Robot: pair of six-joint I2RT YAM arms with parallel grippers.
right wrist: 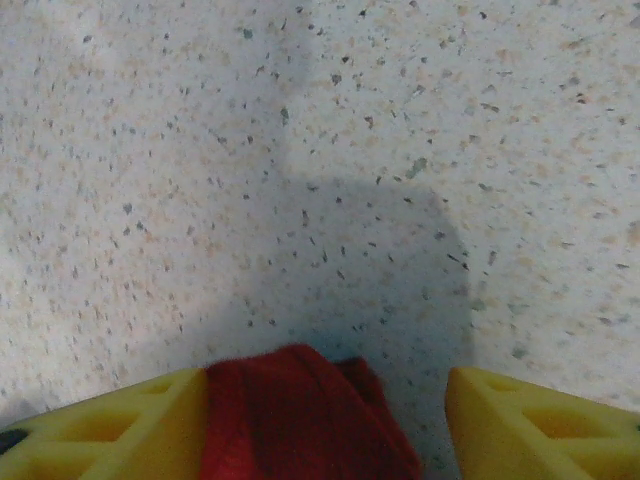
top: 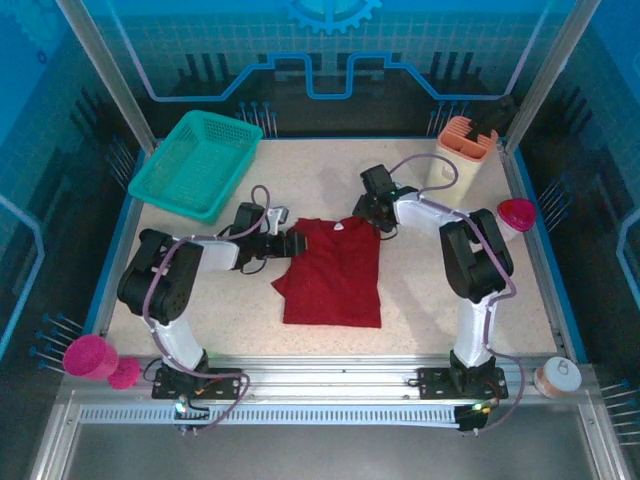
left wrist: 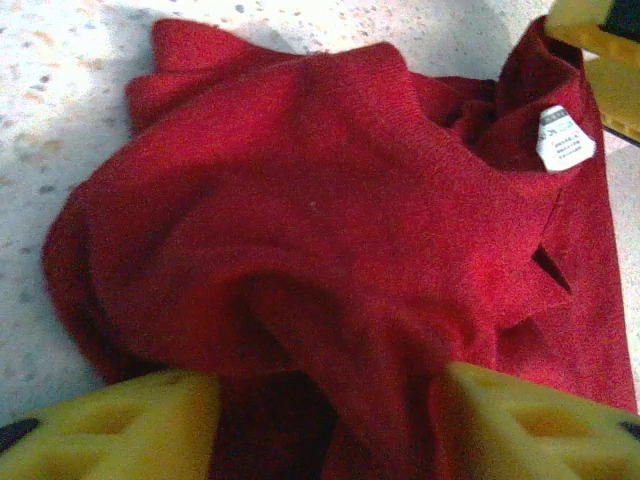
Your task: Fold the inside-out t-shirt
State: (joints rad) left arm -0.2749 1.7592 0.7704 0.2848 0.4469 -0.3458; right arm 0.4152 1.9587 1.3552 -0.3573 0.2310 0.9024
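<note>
Robot arms at work on a dark red t-shirt [top: 335,275], which lies near the middle of the speckled worktop [top: 420,295]. Its collar points toward the far edge and its hem toward the near edge. The lower body of the shirt is spread flat in a rough rectangle, while the left shoulder and sleeve are bunched into loose folds.

The left gripper [top: 291,245] sits at that bunched left shoulder. In the left wrist view its yellow fingers [left wrist: 130,420] stand wide apart, with rumpled red cloth rising between them but not pinched. A small white tag [left wrist: 565,137] shows at the neck opening, just beside a yellow finger of the other arm at the top right of that view.

The right gripper [top: 372,215] is at the shirt's right shoulder, on the side nearest the far right corner. In the right wrist view its fingers [right wrist: 110,425] are also spread wide, low over the bare surface. A fold of red cloth lies against one finger, and a clear gap separates it from the other finger.

A teal basket [top: 200,160] sits at the far left corner, well apart from the shirt. A cream tub [top: 445,170] with an orange lid stands at the far right corner.
</note>
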